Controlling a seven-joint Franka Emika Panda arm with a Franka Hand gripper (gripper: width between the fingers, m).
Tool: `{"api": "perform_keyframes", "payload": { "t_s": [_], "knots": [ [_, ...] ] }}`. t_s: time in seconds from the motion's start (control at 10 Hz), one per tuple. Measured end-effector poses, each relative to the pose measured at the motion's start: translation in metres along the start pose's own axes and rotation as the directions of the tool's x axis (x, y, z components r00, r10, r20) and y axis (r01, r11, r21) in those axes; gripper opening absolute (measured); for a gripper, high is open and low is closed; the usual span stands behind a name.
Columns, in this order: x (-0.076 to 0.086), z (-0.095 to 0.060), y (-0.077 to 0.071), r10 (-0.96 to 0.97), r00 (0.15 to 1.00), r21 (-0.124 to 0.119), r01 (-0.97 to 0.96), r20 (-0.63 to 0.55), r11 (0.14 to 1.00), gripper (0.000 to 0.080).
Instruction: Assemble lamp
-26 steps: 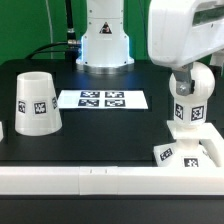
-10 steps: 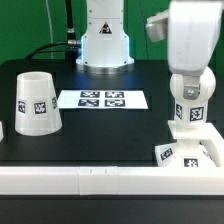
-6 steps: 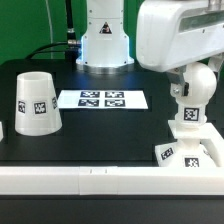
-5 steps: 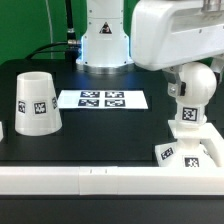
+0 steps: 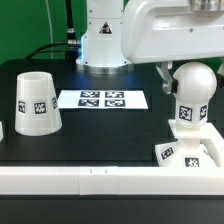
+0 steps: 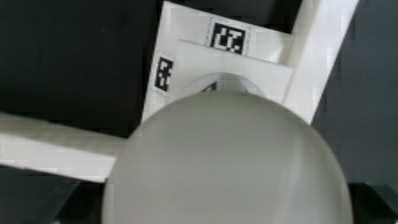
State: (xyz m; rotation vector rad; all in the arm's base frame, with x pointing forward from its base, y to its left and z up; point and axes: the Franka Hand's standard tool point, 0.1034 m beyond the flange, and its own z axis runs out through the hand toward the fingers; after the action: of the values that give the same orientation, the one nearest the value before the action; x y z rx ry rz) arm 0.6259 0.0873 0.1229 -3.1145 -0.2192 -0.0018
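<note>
Three lamp parts; logging them from the exterior view's left.

Noting the shade (image 5: 35, 102) standing on its wide end on the black table (image 5: 100, 135), tag facing the camera, well apart from the other two parts and untouched. Passing the marker board (image 5: 103, 99), lying flat near mid-table. Finding the arm (image 5: 165, 35) hanging over the exterior view's right, above the bulb (image 5: 192, 95). Recording the bulb as upright on the base (image 5: 190, 152), rounded end uppermost, with the base itself sitting just beside the front rail (image 5: 100, 178). Confirming through the wrist view: looking straight down on the bulb (image 6: 222, 160), with the tagged base (image 6: 222, 60) beneath it.

Failing to make out the fingers in either view; not possible to tell whether clamping the bulb or let go of it.

Judging the step in hand as seating the bulb into the base. Advising accordingly: keeping the bulb's axis vertical, avoiding any sideways push likely to slide the base along the rail, and checking that the bulb is sitting square and untilted before leaving it. Treating the shade as pending, to be fetched from the far side only after that check.
</note>
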Motion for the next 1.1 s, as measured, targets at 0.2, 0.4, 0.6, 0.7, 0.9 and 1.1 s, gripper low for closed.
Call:
{"api": "perform_keyframes", "payload": {
  "t_s": [0.2, 0.4, 0.6, 0.7, 0.9, 1.1],
  "knots": [
    [-0.0001, 0.0001, 0.0008, 0.104, 0.995, 0.000, -0.104, 0.000, 0.995, 0.0578],
    [-0.0018, 0.0010, 0.0017, 0.299, 0.954, 0.001, -0.299, 0.004, 0.954, 0.0578],
    [-0.0028, 0.0016, 0.0030, 0.465, 0.885, 0.009, -0.465, 0.010, 0.885, 0.0578],
    [-0.0031, 0.0018, 0.0034, 0.551, 0.834, 0.015, -0.551, 0.017, 0.834, 0.0578],
    [-0.0036, 0.0024, 0.0034, 0.682, 0.731, 0.024, -0.682, 0.029, 0.731, 0.0578],
    [-0.0033, 0.0026, 0.0034, 0.792, 0.609, 0.028, -0.793, 0.039, 0.608, 0.0578]
  ]
}}
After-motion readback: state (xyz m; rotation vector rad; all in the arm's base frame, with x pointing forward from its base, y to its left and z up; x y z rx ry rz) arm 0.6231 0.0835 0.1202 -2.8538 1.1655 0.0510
